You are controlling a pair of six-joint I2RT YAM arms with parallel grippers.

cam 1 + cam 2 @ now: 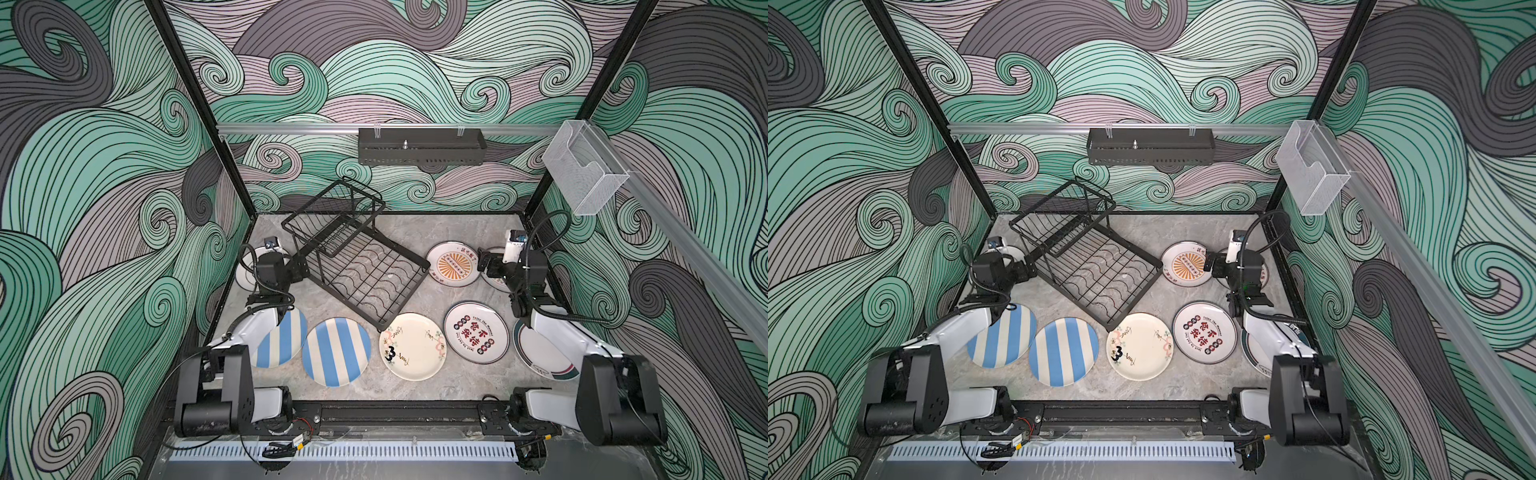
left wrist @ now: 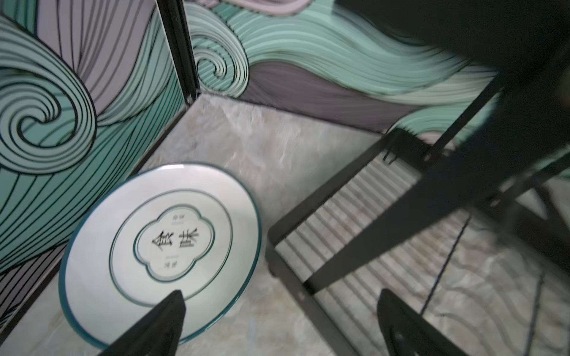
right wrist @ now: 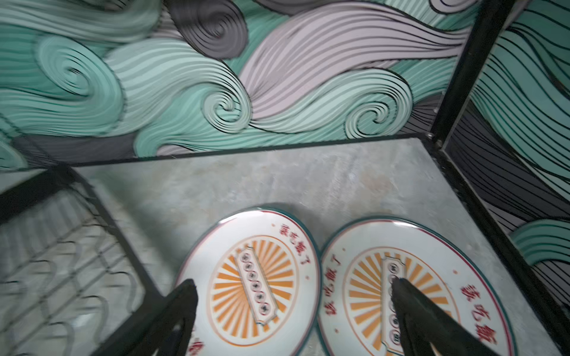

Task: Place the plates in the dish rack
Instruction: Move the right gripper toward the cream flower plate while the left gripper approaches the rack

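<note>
Aiming the wide-open right pincer (image 3: 294, 285) at the sunburst plate (image 3: 249, 286) nearer the dish rack (image 1: 365, 274), we need to pinch only its rim, and the left pincer (image 2: 281, 297) is open too.

Two striped plates (image 1: 279, 338) (image 1: 336, 351), two sunburst (image 3: 253, 277) (image 3: 431, 259), two teal-rimmed (image 2: 160, 243) (image 1: 536, 353), one doodled (image 1: 412, 346), one red-lettered (image 1: 476, 332), one dish rack (image 1: 405, 300)

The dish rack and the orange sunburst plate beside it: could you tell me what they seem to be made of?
The dish rack looks like thin metal wire with a matte black coating: slim rigid rods, no shine. The orange sunburst plate looks like glazed ceramic, possibly melamine: smooth white face, soft sheen, printed pattern.
</note>
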